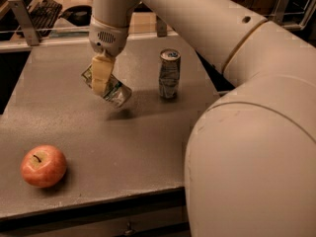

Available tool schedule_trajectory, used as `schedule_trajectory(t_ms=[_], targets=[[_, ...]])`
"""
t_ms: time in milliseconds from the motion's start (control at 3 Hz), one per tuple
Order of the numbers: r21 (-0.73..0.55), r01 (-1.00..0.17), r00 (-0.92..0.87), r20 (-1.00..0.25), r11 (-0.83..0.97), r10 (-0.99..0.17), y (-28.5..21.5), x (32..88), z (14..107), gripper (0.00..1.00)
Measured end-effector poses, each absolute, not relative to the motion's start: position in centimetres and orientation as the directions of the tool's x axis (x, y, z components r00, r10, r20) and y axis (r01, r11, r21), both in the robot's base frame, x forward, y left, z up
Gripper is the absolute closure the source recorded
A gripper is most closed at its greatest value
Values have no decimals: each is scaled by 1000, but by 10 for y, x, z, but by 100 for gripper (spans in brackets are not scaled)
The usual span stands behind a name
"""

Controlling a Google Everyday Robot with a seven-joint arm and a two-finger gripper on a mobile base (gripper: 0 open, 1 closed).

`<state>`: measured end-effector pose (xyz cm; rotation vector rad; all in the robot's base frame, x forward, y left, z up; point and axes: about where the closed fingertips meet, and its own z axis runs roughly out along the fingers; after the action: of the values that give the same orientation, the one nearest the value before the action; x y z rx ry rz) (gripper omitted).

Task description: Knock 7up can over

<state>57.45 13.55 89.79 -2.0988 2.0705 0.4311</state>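
Entry, one moment. Item one: my gripper, hanging from the wrist over the rear-left part of the table as the camera view shows it, jaws opening around the body of the 7up can. Item two: the 7up can itself, between my jaws and not standing on anything. Its long axis is steeply tilted, with the silver top low and toward the view's right and the base high and toward the left. A dark shadow lies on the table just under its lower end, so I judge it close above the surface, touching or nearly so; which, I cannot tell. The relation that counts: the can lies straight below my wrist, already leaning, and I judge it needs only to be lowered and let go along that lean to end on its side. I have one arm, so no choice of reach. Item three: a silver-grey can, upright, to the right of the 7up can, near but apart, and in line with the lean; a roll that way could strike it. Item four: an apple at the near-left corner, well apart. Room: bare table toward the near edge and the left.
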Motion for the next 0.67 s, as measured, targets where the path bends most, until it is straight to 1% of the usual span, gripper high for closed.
schedule_trajectory(t_ms=[667], targets=[[138, -990, -23, -261, -14, -965, 125, 562, 869, 13]])
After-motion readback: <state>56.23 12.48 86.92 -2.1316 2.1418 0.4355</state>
